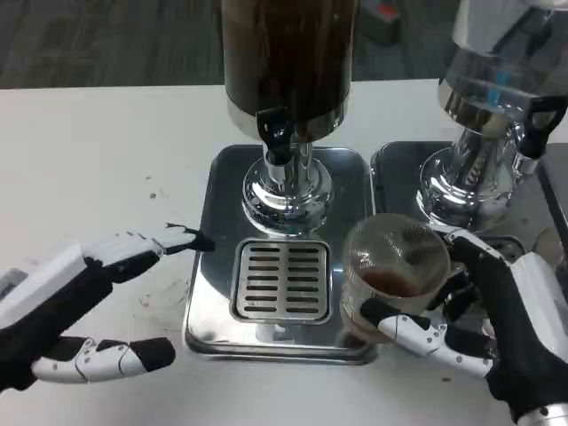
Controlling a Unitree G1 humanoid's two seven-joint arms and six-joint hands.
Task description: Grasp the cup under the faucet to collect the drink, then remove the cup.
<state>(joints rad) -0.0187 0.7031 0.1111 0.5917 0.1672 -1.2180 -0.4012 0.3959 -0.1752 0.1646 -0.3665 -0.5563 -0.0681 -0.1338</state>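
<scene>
My right hand (497, 328) gripping cup (395, 275), brown drink in bottom, held at drip tray (282, 282) right edge, off from under faucet (275, 133). Left hand (84, 306) empty, fingers spread, held above table (89, 160). I judge risks: tilt spills drink; clear cup slips; bumping neighbouring dispenser (484, 133). No readable labels.

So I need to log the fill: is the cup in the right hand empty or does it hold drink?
It holds some drink: dark liquid lies low in the clear cup.
</scene>
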